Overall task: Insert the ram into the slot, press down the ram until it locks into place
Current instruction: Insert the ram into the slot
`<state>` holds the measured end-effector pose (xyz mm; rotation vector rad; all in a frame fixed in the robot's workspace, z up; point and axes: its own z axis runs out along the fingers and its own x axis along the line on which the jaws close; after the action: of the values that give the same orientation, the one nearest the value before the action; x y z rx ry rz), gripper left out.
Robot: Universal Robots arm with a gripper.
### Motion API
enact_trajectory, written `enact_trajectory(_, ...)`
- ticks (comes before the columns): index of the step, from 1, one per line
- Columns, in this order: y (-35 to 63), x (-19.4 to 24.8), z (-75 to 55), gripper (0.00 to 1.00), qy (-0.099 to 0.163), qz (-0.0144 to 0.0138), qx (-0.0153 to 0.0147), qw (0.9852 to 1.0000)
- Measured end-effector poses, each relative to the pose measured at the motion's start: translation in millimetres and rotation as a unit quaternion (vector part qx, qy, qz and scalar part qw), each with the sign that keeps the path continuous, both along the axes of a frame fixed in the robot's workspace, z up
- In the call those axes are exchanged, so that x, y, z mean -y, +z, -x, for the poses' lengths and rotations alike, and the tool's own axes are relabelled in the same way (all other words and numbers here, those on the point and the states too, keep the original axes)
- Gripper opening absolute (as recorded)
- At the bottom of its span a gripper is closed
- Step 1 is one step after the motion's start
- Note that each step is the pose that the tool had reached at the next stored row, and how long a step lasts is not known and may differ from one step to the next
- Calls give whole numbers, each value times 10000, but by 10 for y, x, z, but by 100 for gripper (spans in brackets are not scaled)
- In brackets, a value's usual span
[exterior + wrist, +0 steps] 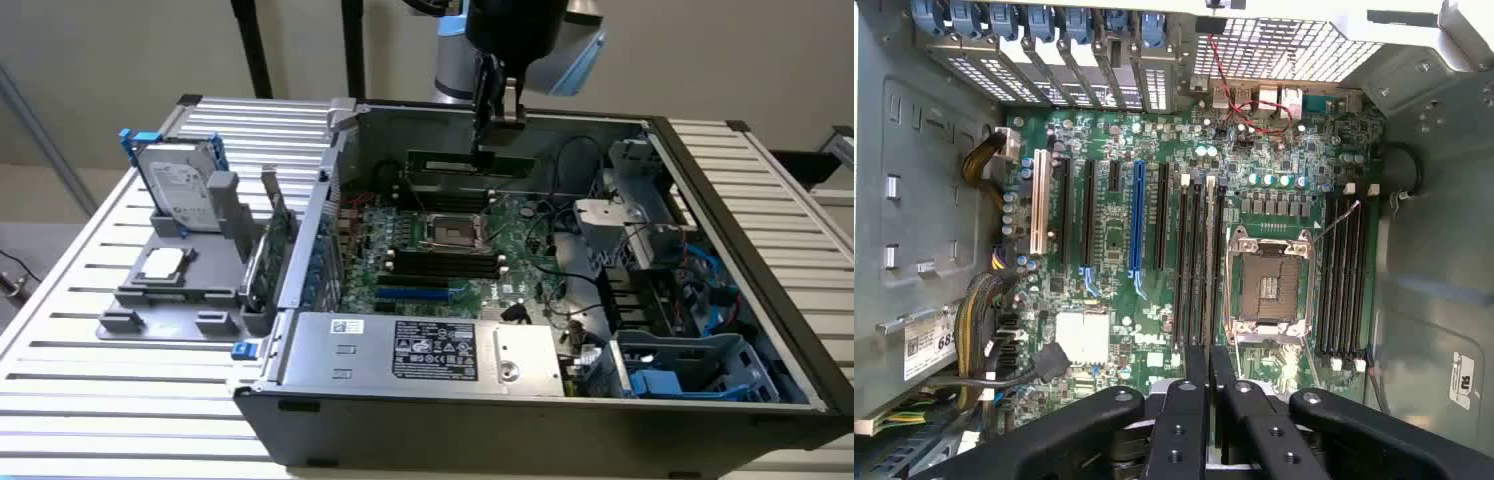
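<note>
Your fingers [1196, 400] are pressed close together and pinch the ram [441, 160], gripping it near its middle. In the exterior view you see the ram as a long green strip held level, long edge down. It hangs above the motherboard [400, 235] inside the open computer case [754, 270] and is not seated in anything.

In the wrist view the ram [1209, 260] appears edge-on, as a thin pale line running out from your fingertips. It lies parallel to the black memory slots [1183, 260] and over that group. I cannot tell which slot of the group it sits above. These slots [441, 262] lie between the CPU socket [1269, 285] and the blue slot [1137, 215]. A second group of black slots [1344, 270] lies on the socket's other side.

On the slatted tabletop [80, 400], at the exterior view's left of the case, a grey holder [174, 290] carries an upright hard drive [180, 190].
</note>
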<state>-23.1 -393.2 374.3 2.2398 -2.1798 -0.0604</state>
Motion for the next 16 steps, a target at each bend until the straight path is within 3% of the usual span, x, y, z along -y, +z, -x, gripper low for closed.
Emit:
enact_trajectory(14, -1, 0, 0, 13, 0, 0, -1, 10000)
enact_trajectory(16, -33, 0, 2, 13, 1, 0, 12, 10000)
